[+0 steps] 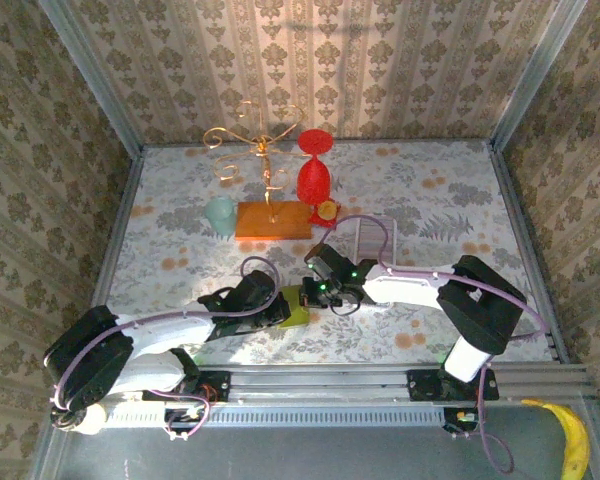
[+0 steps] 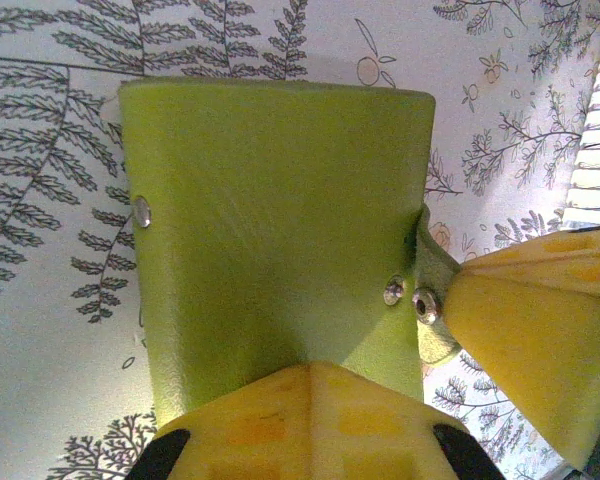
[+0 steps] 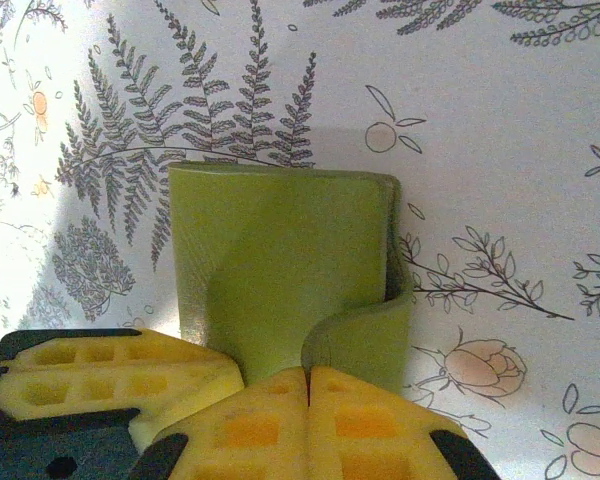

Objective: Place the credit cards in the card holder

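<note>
Pinching green card holder — left tool, right tool both clamped on it — over fern-print tablecloth (damask-papered walls around).

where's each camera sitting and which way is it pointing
Top external: high behind the arm bases, facing down and forward over the table; both arms show, left gripper and right gripper meeting at the card holder.
Left wrist: on the left arm, facing down past its own closed fingers; a right finger at right.
Right wrist: on the right arm, facing down past its own closed fingers; left fingers lower left.
Shared: both wrist views frame the green card holder.
</note>
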### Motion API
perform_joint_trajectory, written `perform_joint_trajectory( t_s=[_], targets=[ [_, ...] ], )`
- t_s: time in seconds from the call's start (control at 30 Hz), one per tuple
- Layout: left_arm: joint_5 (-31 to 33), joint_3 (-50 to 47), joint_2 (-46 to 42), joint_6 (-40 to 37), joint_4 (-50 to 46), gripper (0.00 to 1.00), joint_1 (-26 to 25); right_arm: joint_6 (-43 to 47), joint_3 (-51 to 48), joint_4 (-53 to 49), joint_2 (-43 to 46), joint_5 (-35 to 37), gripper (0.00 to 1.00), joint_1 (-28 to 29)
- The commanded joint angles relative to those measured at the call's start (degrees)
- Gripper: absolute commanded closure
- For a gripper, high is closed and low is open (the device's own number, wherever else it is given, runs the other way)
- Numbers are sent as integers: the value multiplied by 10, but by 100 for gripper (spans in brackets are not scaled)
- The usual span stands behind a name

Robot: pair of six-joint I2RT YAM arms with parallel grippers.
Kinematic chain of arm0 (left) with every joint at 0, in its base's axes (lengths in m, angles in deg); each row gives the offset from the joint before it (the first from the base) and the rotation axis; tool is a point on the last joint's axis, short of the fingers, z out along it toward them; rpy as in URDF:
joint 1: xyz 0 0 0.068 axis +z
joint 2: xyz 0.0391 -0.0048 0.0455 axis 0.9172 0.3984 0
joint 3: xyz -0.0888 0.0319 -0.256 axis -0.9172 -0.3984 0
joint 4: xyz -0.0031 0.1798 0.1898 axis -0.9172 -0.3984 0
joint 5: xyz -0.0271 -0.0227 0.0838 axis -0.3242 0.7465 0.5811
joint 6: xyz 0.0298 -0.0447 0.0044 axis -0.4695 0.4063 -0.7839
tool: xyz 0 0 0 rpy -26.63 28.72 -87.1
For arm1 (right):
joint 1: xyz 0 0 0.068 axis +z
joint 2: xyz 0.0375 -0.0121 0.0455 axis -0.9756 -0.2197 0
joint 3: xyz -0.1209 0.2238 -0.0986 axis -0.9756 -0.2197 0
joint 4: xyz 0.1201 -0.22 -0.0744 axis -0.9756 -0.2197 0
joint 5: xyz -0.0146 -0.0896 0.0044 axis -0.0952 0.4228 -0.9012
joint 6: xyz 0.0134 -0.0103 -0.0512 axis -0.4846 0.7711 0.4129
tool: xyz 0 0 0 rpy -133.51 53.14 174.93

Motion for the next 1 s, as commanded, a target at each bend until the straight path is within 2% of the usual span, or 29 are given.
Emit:
perform_joint_trajectory(
  t_s=[0.0,0.57,0.97],
  targets=[
    [0,-6,-5,-10,-45,100,-8,16,13,-25,-13,19,100,6],
    [0,-8,-4,-8,-39,100,-7,37,44,-96,-37,54,100,14],
    [-1,-8,-3,-6,-38,100,-7,40,31,-72,-19,50,100,15]
  ],
)
